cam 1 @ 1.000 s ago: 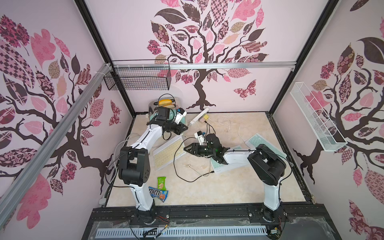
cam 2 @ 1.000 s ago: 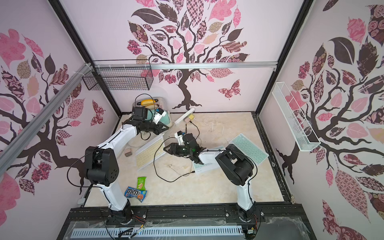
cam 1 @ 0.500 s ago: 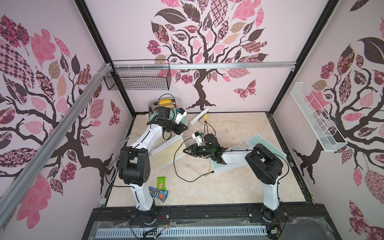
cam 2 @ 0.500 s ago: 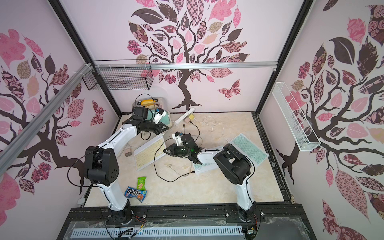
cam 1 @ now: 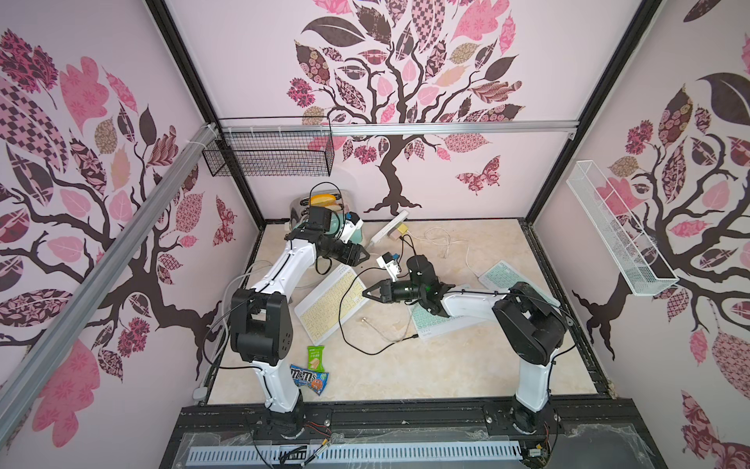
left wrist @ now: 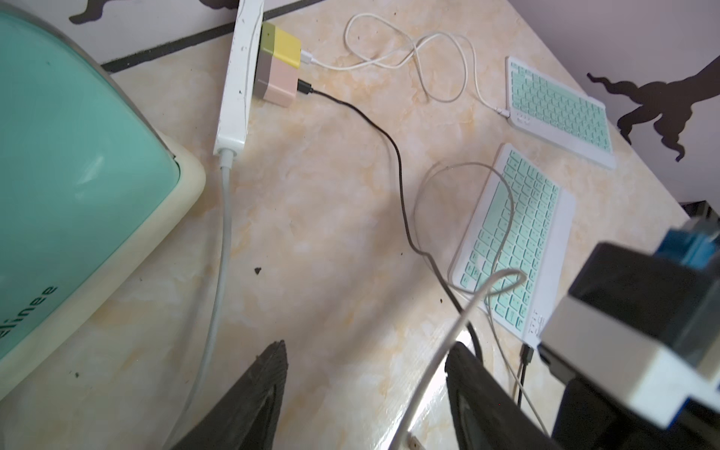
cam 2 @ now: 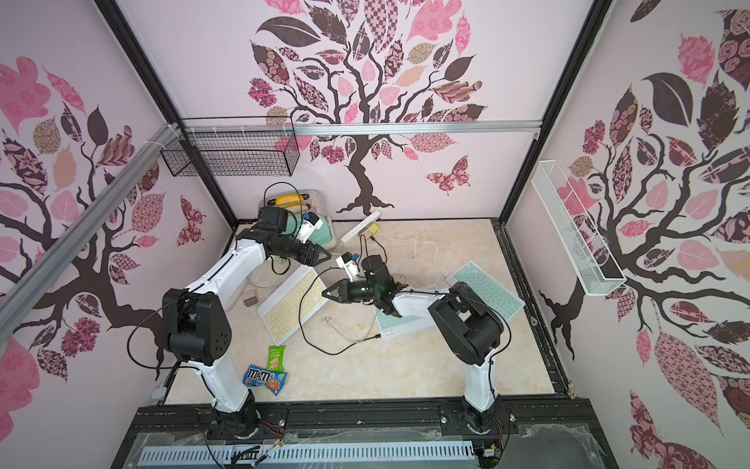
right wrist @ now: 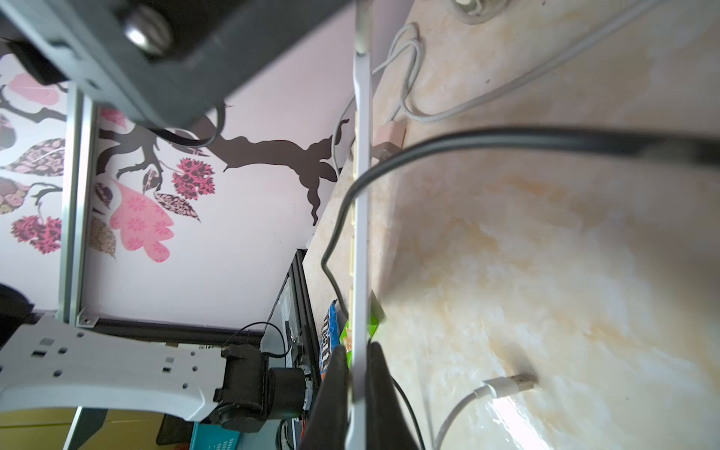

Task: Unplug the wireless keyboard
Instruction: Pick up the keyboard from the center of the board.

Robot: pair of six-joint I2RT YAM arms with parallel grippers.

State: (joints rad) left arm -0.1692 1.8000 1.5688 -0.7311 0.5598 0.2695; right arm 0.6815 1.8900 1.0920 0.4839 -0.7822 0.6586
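The yellow wireless keyboard [cam 1: 324, 304] [cam 2: 286, 310] lies on the table's left half. My right gripper [cam 1: 364, 293] [cam 2: 324, 293] is shut on its right edge, which shows as a thin white plate [right wrist: 360, 233] between the right gripper [right wrist: 357, 374] fingers. A white cable's bare plug [right wrist: 520, 380] [cam 1: 361, 320] lies loose on the table beside the keyboard. My left gripper [cam 1: 365, 255] [cam 2: 324, 255] hovers open above the keyboard's far corner. In the left wrist view the white cable [left wrist: 440, 350] runs slack between the left gripper's [left wrist: 366, 389] spread fingers, untouched.
Two mint keyboards [cam 1: 507, 278] [cam 1: 430, 325] lie to the right, one under my right arm with a black cable [cam 1: 345, 325] plugged in. A power strip [cam 1: 387, 229] with adapters leans at the back wall beside a mint toaster [cam 1: 357, 231]. Snack packets [cam 1: 312, 369] lie front left.
My left gripper has opened and let the white cable go. My right gripper has closed on the yellow keyboard's edge.
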